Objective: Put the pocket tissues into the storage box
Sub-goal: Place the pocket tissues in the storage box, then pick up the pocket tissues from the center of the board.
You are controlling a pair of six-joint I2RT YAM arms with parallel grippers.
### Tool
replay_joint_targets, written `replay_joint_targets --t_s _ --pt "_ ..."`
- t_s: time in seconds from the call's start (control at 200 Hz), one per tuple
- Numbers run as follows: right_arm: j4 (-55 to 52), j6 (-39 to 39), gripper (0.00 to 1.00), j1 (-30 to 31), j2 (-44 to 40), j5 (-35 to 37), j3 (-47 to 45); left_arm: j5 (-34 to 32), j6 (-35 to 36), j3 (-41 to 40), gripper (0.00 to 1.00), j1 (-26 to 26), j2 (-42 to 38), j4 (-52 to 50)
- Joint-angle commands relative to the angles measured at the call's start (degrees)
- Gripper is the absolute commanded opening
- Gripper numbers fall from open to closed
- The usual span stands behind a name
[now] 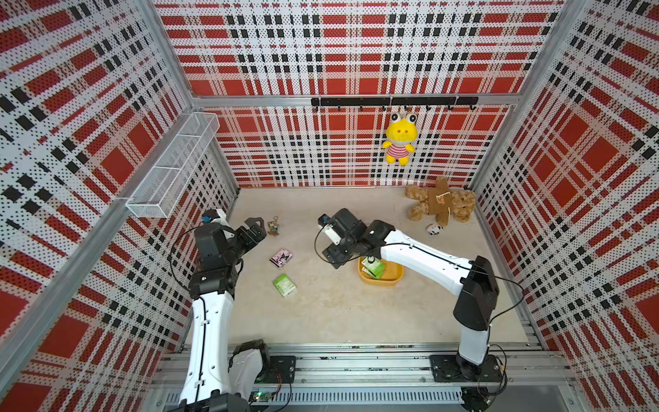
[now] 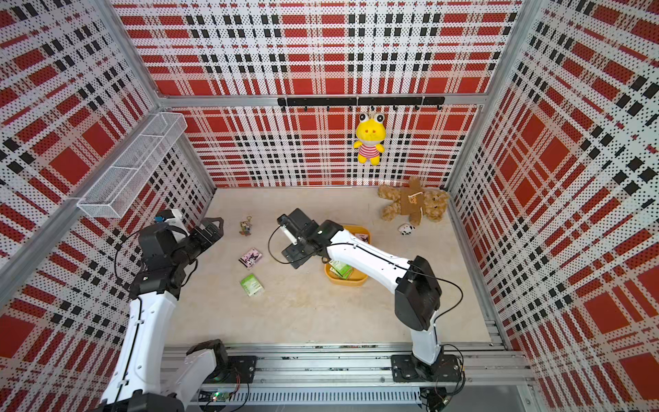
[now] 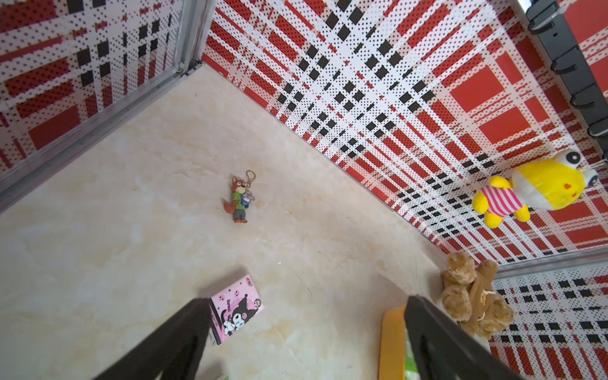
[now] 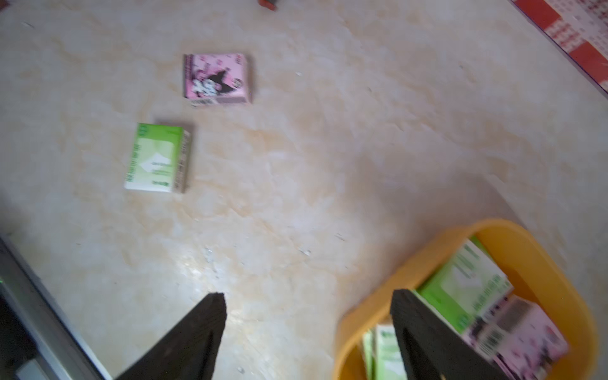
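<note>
Beige marble floor (image 1: pixel 338 314) inside red plaid walls (image 1: pixel 356 53); left and right jaws apart.

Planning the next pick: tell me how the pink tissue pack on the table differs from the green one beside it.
Print: the pink pack carries a dark cartoon character; the green pack is green and white with none. Place: the pink pack lies farther back, nearer the keychain charm; the green pack lies nearer the front rail. Both lie flat on the table, outside the storage box.
</note>
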Motion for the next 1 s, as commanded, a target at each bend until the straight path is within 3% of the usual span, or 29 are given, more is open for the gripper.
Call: replay_joint_targets --t_s 0.0,0.346,0.997 --pt "1.8 5.2 0.88 3.4 8.2 -2.0 5.7 -2.6 -0.4 2.2 0.99 1.7 -1.1 -1.6" --pt "2.1 11.7 0.88 8.9 27.4 -8.6 25.6 -3.2 0.4 3.4 0.99 3.9 -1.6 -2.8" --pt "-3.8 13.4 0.85 10.7 38.9 -3.7 37.5 1.6 -1.0 0.1 0.99 3.8 -3.1 -0.1"
